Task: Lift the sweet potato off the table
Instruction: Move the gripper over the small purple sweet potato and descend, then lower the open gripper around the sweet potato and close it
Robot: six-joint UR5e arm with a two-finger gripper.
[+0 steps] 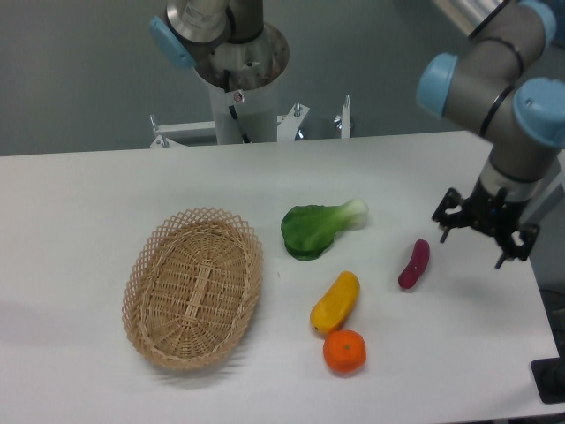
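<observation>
1. We see the gripper point(484, 231) with its fingers spread apart and holding nothing; dark prongs stick out on both of its sides, and the exact fingertips are hard to make out.
2. We place the gripper to the right of the sweet potato point(413, 264) and slightly higher in the picture, near it but with a clear gap, so the two do not touch.
3. Above the gripper we follow the arm's grey links and light blue joint caps up to the top right corner of the view.
4. The sweet potato itself lies flat on the table point(79, 203), a slim magenta tuber set nearly upright in the picture, its upper end leaning a little to the right.
5. To the left of the sweet potato and slightly lower, we find a yellow-orange vegetable point(335, 301) lying on a slant, apart from it.
6. Lower left of the sweet potato, just below the yellow-orange vegetable's lower end, sits a round orange fruit point(344, 352); we cannot tell whether those two touch.
7. Up and to the left of the sweet potato rests a green leafy vegetable point(318, 228) with a pale stem pointing right.
8. Far to the left of the sweet potato lies an oval wicker basket point(141, 274), well apart.
</observation>
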